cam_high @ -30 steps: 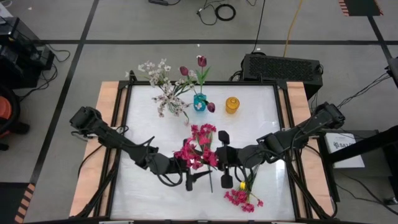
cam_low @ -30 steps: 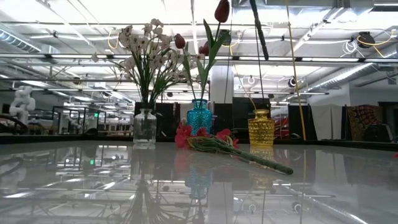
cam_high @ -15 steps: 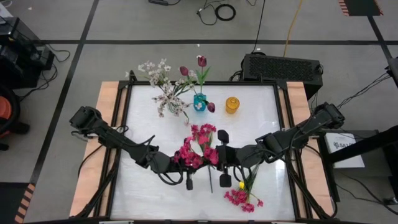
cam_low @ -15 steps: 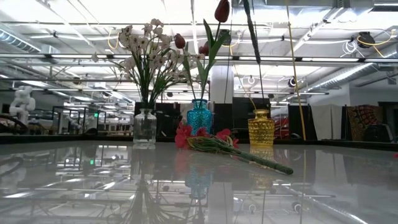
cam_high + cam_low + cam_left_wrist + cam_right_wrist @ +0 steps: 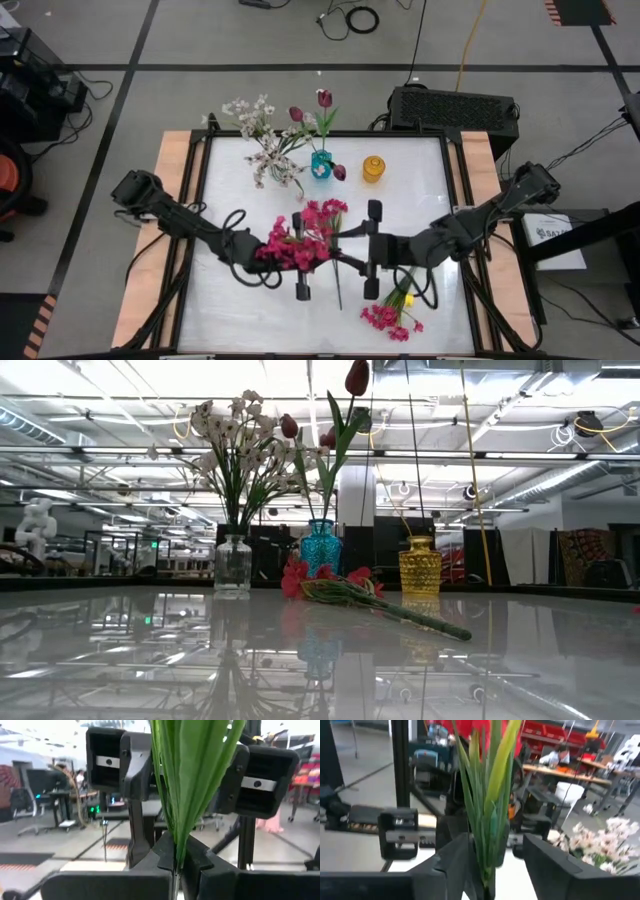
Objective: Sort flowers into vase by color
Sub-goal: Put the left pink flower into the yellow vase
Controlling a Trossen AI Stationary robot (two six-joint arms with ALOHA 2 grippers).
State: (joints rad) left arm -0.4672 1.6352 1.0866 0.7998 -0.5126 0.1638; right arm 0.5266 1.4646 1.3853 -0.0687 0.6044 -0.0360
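A magenta flower on a green leafy stem is held above the table's middle. My left gripper is shut on the stem. My right gripper faces it, open, with a finger on each side of the same leaves. Another magenta flower lies flat on the table near the front edge. At the back, white blossoms stand in a clear vase and maroon tulips in a teal vase. The yellow vase holds nothing. My left gripper pinches the leafy stem's lower part between its two fingers. The fingers come about level from the table's left and lie across the stem. The flower stands roughly upright, blossoms above the hold, clear of the table. My right gripper: whether a finger touches the leaves, I cannot tell.
The three vases stand in a row along the far edge. A black box sits beyond the far right corner. Wooden rails border the white table on the left and right.
My left gripper has shut on the stem, and my right gripper has opened and let it go. Both grippers have risen a little. The stem's lower end has lifted out of the low view, and the blossoms have shifted toward the table's left.
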